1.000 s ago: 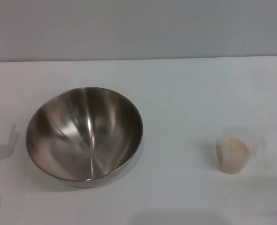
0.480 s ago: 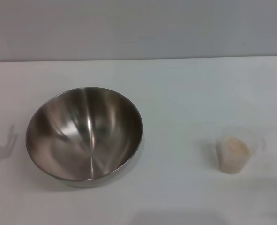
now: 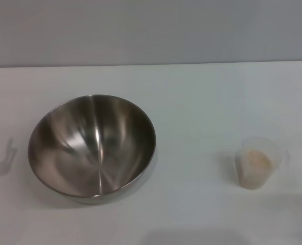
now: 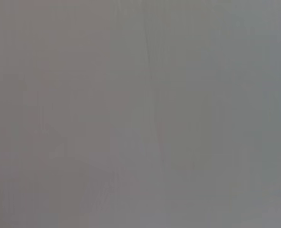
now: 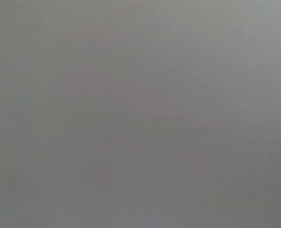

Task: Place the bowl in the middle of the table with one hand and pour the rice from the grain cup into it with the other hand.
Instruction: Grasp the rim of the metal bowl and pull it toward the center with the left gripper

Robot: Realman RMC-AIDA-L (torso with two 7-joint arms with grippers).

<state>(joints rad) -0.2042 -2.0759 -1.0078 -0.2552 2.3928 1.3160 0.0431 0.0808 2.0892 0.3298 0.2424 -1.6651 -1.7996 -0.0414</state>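
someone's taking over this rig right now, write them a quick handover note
Grippers: neither the left nor the right one shows in any view; both wrist views show only plain grey.
Things: the bowl sits empty on the left part of the table, not in the middle. The grain cup stands upright on the right side, well apart from the bowl, with the rice inside it.
Done: nothing that shows.
Left: move the bowl to the middle of the table with one hand, then lift the grain cup with the other and pour the rice into the bowl.
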